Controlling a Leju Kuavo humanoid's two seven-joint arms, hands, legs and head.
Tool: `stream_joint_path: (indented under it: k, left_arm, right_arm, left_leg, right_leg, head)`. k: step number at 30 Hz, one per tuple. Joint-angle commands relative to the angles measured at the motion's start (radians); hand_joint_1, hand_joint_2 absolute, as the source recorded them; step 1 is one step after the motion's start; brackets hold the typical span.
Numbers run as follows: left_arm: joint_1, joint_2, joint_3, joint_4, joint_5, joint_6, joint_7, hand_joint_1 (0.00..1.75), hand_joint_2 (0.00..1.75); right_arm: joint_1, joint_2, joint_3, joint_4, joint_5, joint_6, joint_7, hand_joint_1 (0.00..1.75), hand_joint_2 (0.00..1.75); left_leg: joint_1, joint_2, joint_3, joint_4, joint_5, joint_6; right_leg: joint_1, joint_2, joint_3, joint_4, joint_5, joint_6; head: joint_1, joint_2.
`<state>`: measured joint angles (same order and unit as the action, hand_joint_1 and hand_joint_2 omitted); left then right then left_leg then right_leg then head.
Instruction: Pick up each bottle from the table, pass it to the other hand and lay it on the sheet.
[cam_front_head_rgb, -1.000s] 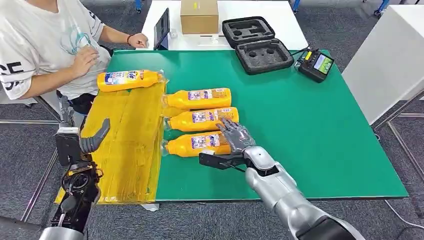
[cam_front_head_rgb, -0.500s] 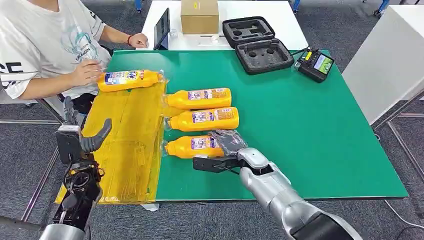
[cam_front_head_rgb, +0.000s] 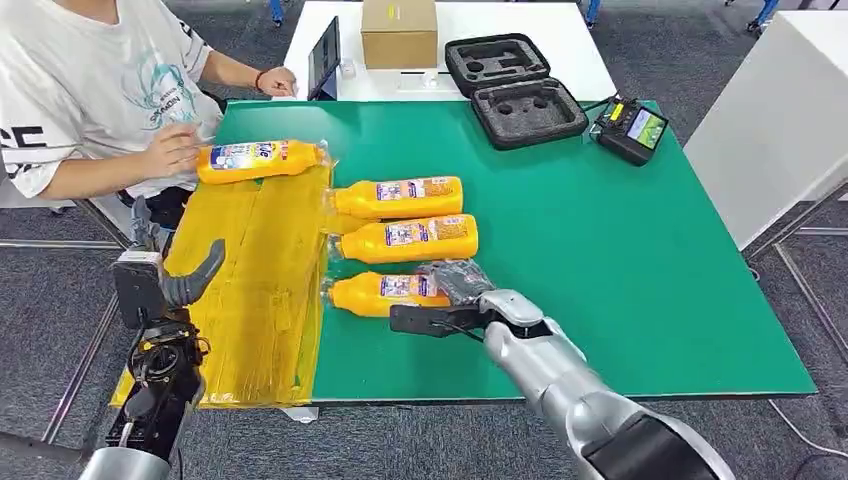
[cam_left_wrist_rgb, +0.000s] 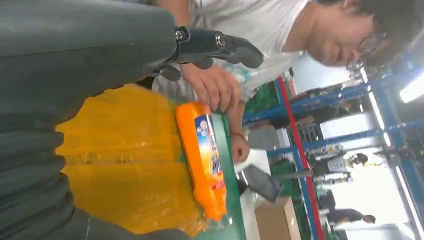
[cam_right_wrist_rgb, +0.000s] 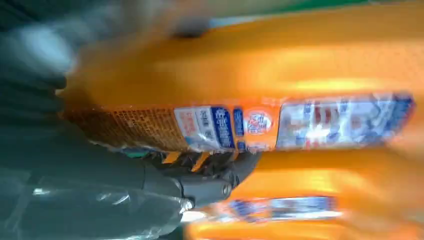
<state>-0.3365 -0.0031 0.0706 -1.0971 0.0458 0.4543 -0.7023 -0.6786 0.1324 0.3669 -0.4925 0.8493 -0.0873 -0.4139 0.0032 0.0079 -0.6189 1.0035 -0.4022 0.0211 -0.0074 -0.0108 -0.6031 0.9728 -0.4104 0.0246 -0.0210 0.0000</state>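
Note:
Several orange bottles lie on their sides. The nearest bottle (cam_front_head_rgb: 385, 292) rests on the green mat (cam_front_head_rgb: 600, 250), and my right hand (cam_front_head_rgb: 455, 290) grips its base end, fingers curled over the top and thumb along the near side. The right wrist view shows that bottle (cam_right_wrist_rgb: 240, 75) close up against the hand. Two more bottles (cam_front_head_rgb: 400, 197) (cam_front_head_rgb: 410, 238) lie beyond it on the mat. Another bottle (cam_front_head_rgb: 255, 160) lies at the far end of the yellow sheet (cam_front_head_rgb: 250, 290), also seen as the bottle (cam_left_wrist_rgb: 205, 160) in the left wrist view. My left hand (cam_front_head_rgb: 185, 280) hovers open at the sheet's left edge.
A person sits at the far left with a hand (cam_front_head_rgb: 172, 150) on the sheet's bottle. A black foam case (cam_front_head_rgb: 515, 90), a handheld controller (cam_front_head_rgb: 632, 128), a cardboard box (cam_front_head_rgb: 398, 32) and a tablet (cam_front_head_rgb: 323, 55) stand at the back. A white table (cam_front_head_rgb: 780, 110) is to the right.
My right hand's fingers have curled down over the nearest bottle's base and the thumb has closed in. The person's hand has come to the bottle on the sheet. The left hand barely moved.

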Motion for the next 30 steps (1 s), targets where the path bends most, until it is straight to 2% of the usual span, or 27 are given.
stream_joint_path:
  k: [1, 4, 5, 6, 8, 15, 19, 24, 26, 30]
  left_arm:
    - [-0.018, -0.025, 0.037, 0.069, 0.09, -0.091, 0.004, 0.0, 1.75]
    - [-0.018, -0.025, 0.037, 0.069, 0.09, -0.091, 0.004, 0.0, 1.75]
    - [-0.016, -0.025, 0.041, 0.088, 0.134, -0.127, 0.004, 0.0, 1.75]
    - [-0.012, -0.025, 0.043, 0.091, 0.158, -0.148, 0.009, 0.0, 1.75]
    - [0.017, -0.013, 0.042, 0.088, 0.242, -0.205, 0.039, 0.0, 1.75]
    - [0.051, 0.0, 0.056, 0.077, 0.306, -0.245, 0.048, 0.0, 1.75]
    - [0.081, 0.005, 0.065, 0.052, 0.346, -0.29, 0.067, 0.0, 1.75]
    - [0.118, 0.001, -0.042, -0.01, 0.328, -0.445, 0.146, 0.0, 1.75]
    - [0.139, -0.013, -0.13, -0.06, 0.282, -0.495, 0.16, 0.0, 1.75]
    - [0.146, -0.014, -0.153, -0.085, 0.268, -0.491, 0.164, 0.0, 1.75]
  right_arm:
    - [0.156, 0.015, -0.167, -0.324, -0.406, 0.056, -0.284, 1.75, 1.75]
    - [0.156, 0.015, -0.167, -0.324, -0.406, 0.056, -0.284, 1.75, 1.75]
    - [0.208, 0.011, -0.16, -0.46, -0.529, 0.053, -0.284, 1.75, 1.75]
    - [0.226, 0.006, -0.15, -0.518, -0.583, 0.05, -0.284, 1.75, 1.75]
    - [0.276, -0.019, -0.096, -0.66, -0.722, -0.043, -0.284, 1.75, 1.75]
    - [0.319, -0.016, -0.097, -0.754, -0.781, -0.109, -0.284, 1.75, 1.75]
    - [0.316, 0.002, -0.133, -0.709, -0.801, -0.097, -0.284, 1.75, 1.75]
    - [0.307, 0.018, -0.17, -0.594, -0.824, -0.074, -0.284, 1.75, 1.75]
    - [0.295, 0.039, -0.178, -0.5, -0.817, -0.051, -0.284, 1.75, 1.75]
    - [0.29, 0.047, -0.166, -0.469, -0.812, -0.046, -0.284, 1.75, 1.75]
  left_leg:
    - [0.0, -0.001, 0.0, -0.001, 0.0, -0.001]
    - [0.0, -0.002, -0.001, 0.0, -0.001, -0.001]
    - [0.001, -0.003, 0.002, 0.0, -0.002, -0.001]
    - [0.001, -0.002, 0.001, 0.0, -0.001, -0.001]
    - [0.0, -0.002, 0.0, -0.001, -0.001, -0.001]
    - [0.001, -0.001, 0.003, 0.0, -0.004, -0.001]
    - [0.0, 0.0, 0.001, -0.001, -0.002, -0.001]
    - [0.001, -0.001, 0.0, 0.0, -0.002, -0.001]
    - [0.001, -0.001, 0.001, -0.001, -0.002, -0.001]
    - [0.001, 0.0, -0.001, -0.001, -0.002, -0.001]
  right_leg:
    - [0.0, 0.0, 0.0, 0.0, -0.001, 0.0]
    - [0.0, -0.001, 0.0, 0.0, -0.001, 0.0]
    - [0.0, -0.001, 0.003, 0.0, -0.002, -0.001]
    - [0.0, -0.001, 0.001, 0.0, -0.001, 0.0]
    - [0.0, -0.001, 0.001, 0.0, -0.001, 0.0]
    - [0.001, 0.001, 0.004, 0.0, -0.004, -0.001]
    - [0.0, 0.002, 0.0, -0.001, -0.002, -0.001]
    - [0.0, 0.0, 0.0, -0.001, -0.002, -0.001]
    - [0.0, 0.0, 0.001, -0.001, -0.002, -0.001]
    - [0.0, 0.001, 0.0, -0.001, -0.002, 0.0]
  head:
    - [-0.001, 0.0]
    - [-0.001, 0.0]
    - [-0.001, 0.0]
    - [0.0, 0.0]
    - [0.0, 0.0]
    - [0.0, 0.0]
    - [-0.001, 0.0]
    - [0.0, 0.0]
    - [0.0, 0.0]
    - [0.0, 0.0]
